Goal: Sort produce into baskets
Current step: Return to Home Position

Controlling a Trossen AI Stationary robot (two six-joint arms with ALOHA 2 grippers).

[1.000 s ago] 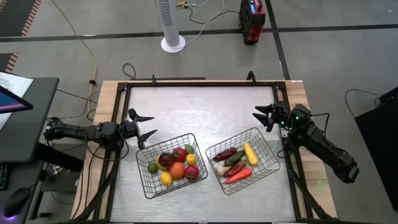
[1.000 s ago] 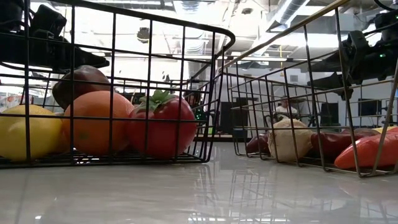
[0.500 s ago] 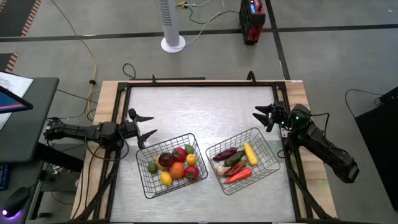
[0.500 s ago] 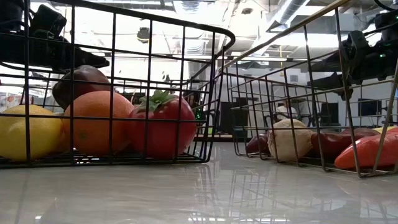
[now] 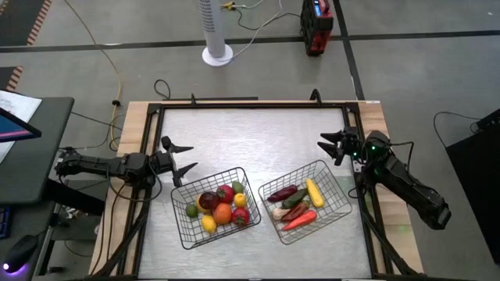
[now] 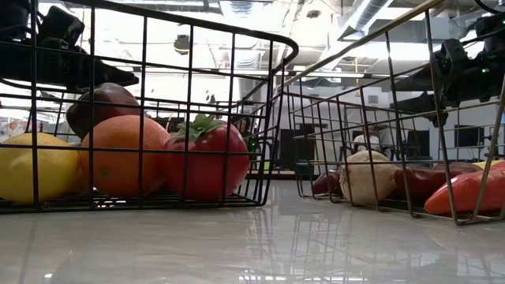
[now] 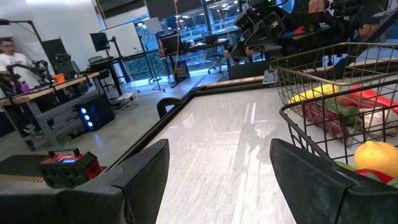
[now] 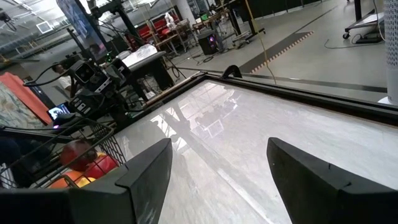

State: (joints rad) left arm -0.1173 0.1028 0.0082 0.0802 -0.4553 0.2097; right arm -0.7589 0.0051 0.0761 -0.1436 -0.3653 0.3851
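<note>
The left gripper (image 5: 187, 157) hangs over the table (image 5: 250, 129) with its two fingers (image 7: 140, 180) spread wide and nothing between them. Closest to it, just ahead and a little to one side, sits the black basket (image 5: 179, 197), its corner near the fingertips but not touching them. In it lie the round produce: a lemon (image 5: 208, 224), an orange (image 5: 223, 213), a red tomato (image 5: 225, 193), a dark red apple (image 5: 208, 200) and a lime (image 5: 191, 209). Farther from that gripper, just beside the black basket, stands the gold basket (image 5: 341, 195). It holds the long pieces: a dark purple one (image 5: 282, 192), a green one (image 5: 295, 198), a yellow one (image 5: 314, 193) and a red one (image 5: 300, 219), along with a white garlic (image 5: 278, 211). Farthest off, across the table, the right gripper (image 5: 328, 147) hovers near the gold basket's far corner, likewise gaping and empty, pointing back toward the left arm
</note>
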